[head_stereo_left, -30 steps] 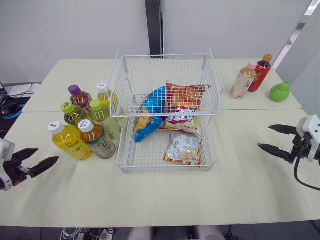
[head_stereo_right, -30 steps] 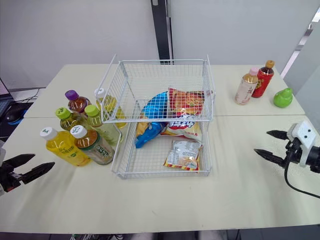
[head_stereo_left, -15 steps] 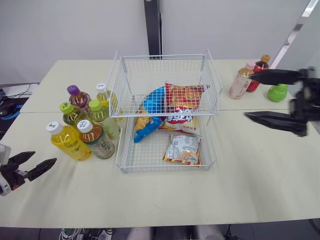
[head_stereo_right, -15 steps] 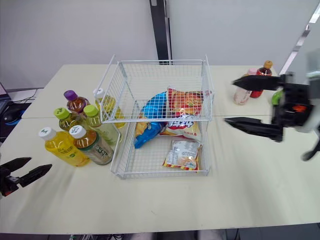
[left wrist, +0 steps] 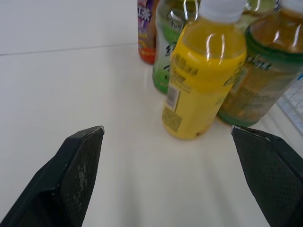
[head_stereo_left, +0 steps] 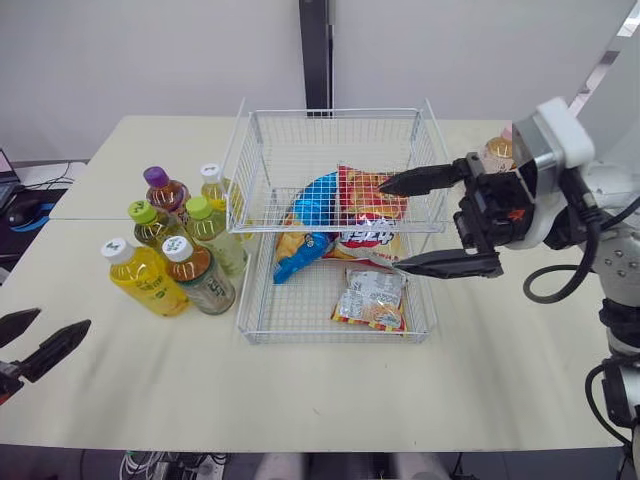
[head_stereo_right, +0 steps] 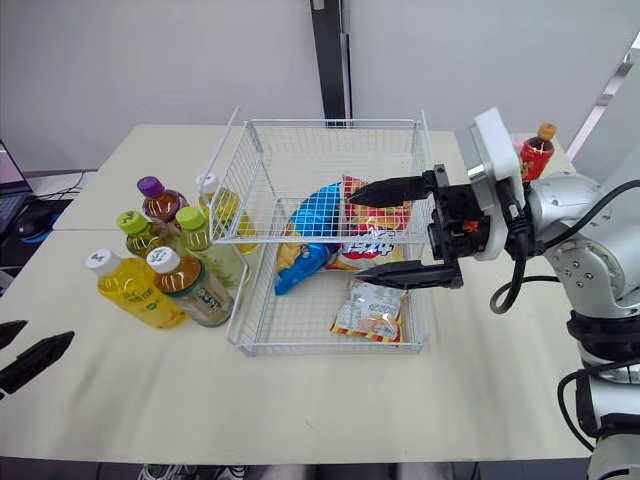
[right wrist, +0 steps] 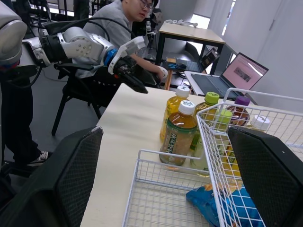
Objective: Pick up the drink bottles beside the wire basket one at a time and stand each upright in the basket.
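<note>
Left eye view, bottles (head_stereo_left: 205, 245): six, upright, clustered on the table (head_stereo_left: 330, 390) just beside the left wall of the wire basket (head_stereo_left: 335, 113); none inside.
Nearest bottle: yellow bottle (head_stereo_left: 140, 278), white cap, at the near left corner of the cluster, close against a brown neighbour; touching or not, cannot tell.
Other side: red bottle (head_stereo_right: 537, 152) and pink-capped bottle (head_stereo_left: 497, 150) beyond the basket's right wall, partly hidden behind the right arm.
Basket contents: snack bags (head_stereo_left: 345, 215) across the middle and right; bare mesh at the near left.
Left gripper (head_stereo_left: 63, 317): low over the near left edge of the table, fingers spread wide, empty, well apart from the cluster. In the left wrist view, yellow bottle ahead, roughly centred between the two fingers.
Right gripper (head_stereo_left: 392, 226): over the basket's right half, above the snack bags, fingers wide apart, empty.
Step (judged): start of the first pick; nothing grasped, nothing placed.
Next move (judged): advance the left gripper to bracket the yellow bottle at mid-body, close, lift clear of the rim, lower upright onto the bare mesh.
Needs (judged): straight approach, to avoid toppling the neighbours; right gripper out of the drop zone.
Background: person (right wrist: 128, 14) seated beyond the table's left end, in the right wrist view.
</note>
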`<control>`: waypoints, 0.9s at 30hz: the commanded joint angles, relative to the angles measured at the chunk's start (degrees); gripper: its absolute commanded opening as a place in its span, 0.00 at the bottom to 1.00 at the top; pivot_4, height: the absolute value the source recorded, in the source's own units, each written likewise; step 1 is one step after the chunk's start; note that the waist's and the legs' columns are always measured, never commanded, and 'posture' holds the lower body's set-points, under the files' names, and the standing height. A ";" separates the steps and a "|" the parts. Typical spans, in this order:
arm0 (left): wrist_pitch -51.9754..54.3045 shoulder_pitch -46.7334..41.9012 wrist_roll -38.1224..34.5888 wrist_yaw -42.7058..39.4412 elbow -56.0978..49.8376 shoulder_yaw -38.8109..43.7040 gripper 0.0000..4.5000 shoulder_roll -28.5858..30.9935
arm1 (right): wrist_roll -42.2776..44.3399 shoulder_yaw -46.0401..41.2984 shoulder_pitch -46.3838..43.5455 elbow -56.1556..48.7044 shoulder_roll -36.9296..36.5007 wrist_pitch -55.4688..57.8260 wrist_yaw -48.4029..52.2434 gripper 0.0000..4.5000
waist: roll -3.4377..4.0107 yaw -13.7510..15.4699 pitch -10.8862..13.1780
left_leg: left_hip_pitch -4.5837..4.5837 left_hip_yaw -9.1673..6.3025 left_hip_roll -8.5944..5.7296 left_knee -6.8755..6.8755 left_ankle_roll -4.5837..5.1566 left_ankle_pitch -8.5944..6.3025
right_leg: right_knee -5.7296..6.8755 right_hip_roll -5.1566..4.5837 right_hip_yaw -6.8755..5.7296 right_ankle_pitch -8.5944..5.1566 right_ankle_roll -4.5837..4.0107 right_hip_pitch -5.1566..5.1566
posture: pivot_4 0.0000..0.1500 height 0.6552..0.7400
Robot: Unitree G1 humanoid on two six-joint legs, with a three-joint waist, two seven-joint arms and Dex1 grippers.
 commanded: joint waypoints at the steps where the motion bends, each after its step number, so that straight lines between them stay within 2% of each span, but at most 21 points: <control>1: 3.40 -1.19 -4.98 3.00 -4.96 3.24 0.99 1.34 | -1.06 -1.11 2.54 -2.10 0.16 -2.08 1.05 1.00 | -0.01 -0.02 -0.01 | 0.02 0.00 0.00 0.00 0.00 0.00 | 0.00 0.00 0.00 0.00 0.00 0.02 | 1.00 1.00; 5: 1.23 -7.11 -3.23 8.49 -5.63 -0.15 0.99 1.24 | -2.28 -1.04 4.90 -3.29 0.31 -3.49 1.48 1.00 | 0.00 -0.18 0.00 | 0.03 0.08 0.00 0.00 0.00 0.00 | 0.02 0.04 0.01 0.00 -0.01 0.01 | 1.00 1.00; 10: -1.13 -14.68 0.07 14.72 -4.28 -6.56 0.99 -0.02 | -2.83 -0.82 3.29 -1.79 1.22 -3.21 1.77 1.00 | 0.00 -0.30 0.00 | 0.09 0.14 0.00 0.00 0.00 0.00 | 0.03 0.09 -0.02 0.02 0.01 0.06 | 1.00 1.00; 27: -2.50 -21.71 5.37 17.85 -1.81 -16.93 0.99 0.40 | -5.32 -0.15 1.79 -0.16 2.99 -3.44 1.82 1.00 | -0.01 -0.38 0.00 | 0.10 0.21 -0.01 -0.01 0.00 0.00 | 0.03 0.11 0.01 0.04 0.04 0.04 | 1.00 1.00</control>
